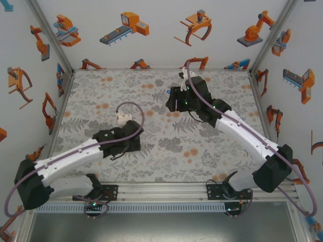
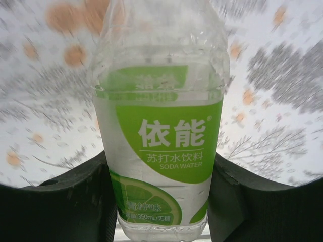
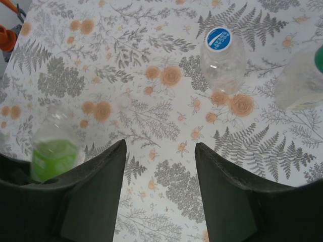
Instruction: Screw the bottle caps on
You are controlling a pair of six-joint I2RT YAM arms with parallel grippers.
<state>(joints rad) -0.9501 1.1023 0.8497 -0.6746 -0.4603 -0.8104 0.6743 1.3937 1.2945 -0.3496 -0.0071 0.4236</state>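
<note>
Clamping green-label bottle point(image 2: 159, 126), left gripper point(image 2: 160, 169); right gripper point(image 3: 160, 151) agape, empty; floral mat point(image 3: 75, 75), robot-print walls point(image 1: 156, 45).

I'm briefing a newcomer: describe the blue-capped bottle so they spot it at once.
Start at the flower-printed mat. Beyond the right claw, upper right in its wrist view, stands a clear bottle. It alone wears a blue-and-white cap; the green-labelled bottle sits far left, and the right-edge bottle has a green top.

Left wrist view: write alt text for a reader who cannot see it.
A clear soda water bottle with a green-and-white label is clamped between the left pincer's dark fingers. Behind it is a blurred floral mat; the frame cuts off the bottle's top.
</note>
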